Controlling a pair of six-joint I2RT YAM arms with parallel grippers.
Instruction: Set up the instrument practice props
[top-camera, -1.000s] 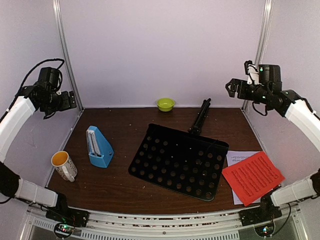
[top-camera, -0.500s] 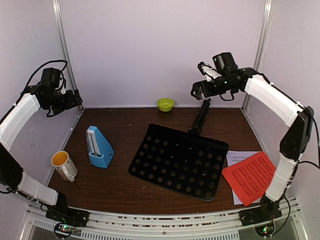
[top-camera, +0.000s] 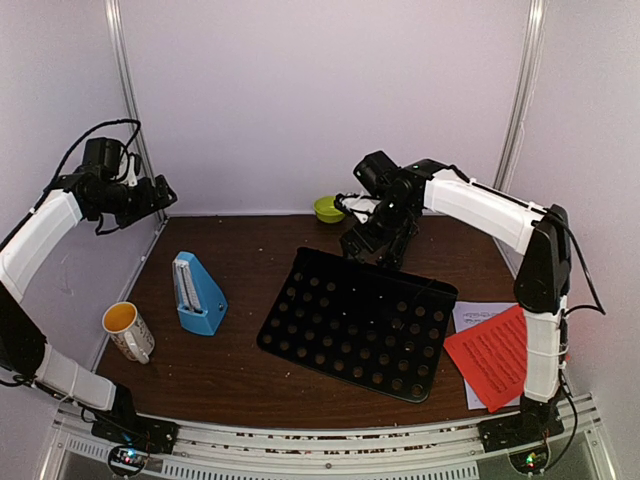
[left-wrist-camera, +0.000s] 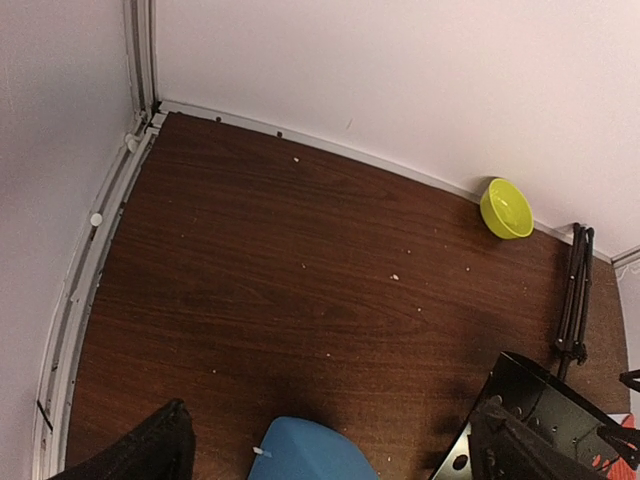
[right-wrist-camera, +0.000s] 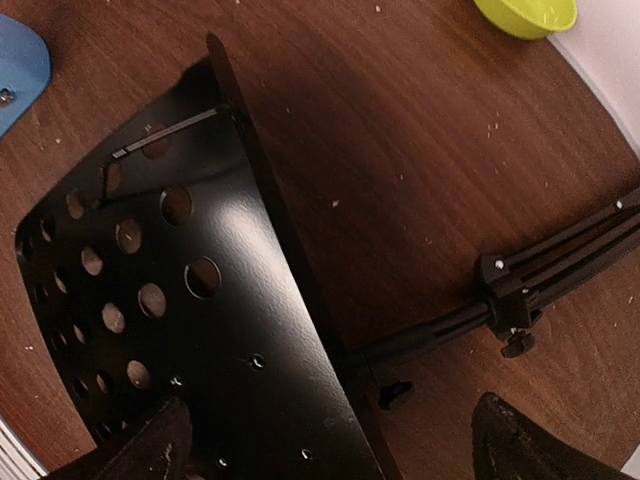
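Music stand (top-camera: 360, 325) is laid flat mid-table (top-camera: 240, 370), with folded tripod legs (right-wrist-camera: 570, 255) pointed at the back wall near the lime bowl (top-camera: 331, 208). Right gripper (top-camera: 362, 240) is hung over the plate's far edge, jaws spread wide, nothing held. Left gripper (top-camera: 158, 195) is parked high at left, also wide and empty. Stand is judged stiff, fairly heavy and plate-heavy, with a likely slick painted rim. Best taken at the pole (right-wrist-camera: 420, 340) by the neck. Red sheet (top-camera: 505, 350), white sheet (top-camera: 475, 315) and metronome (top-camera: 198, 295) are not yet placed.

Open table (top-camera: 247, 278) lies between metronome (top-camera: 198, 295) and music stand (top-camera: 360, 325).
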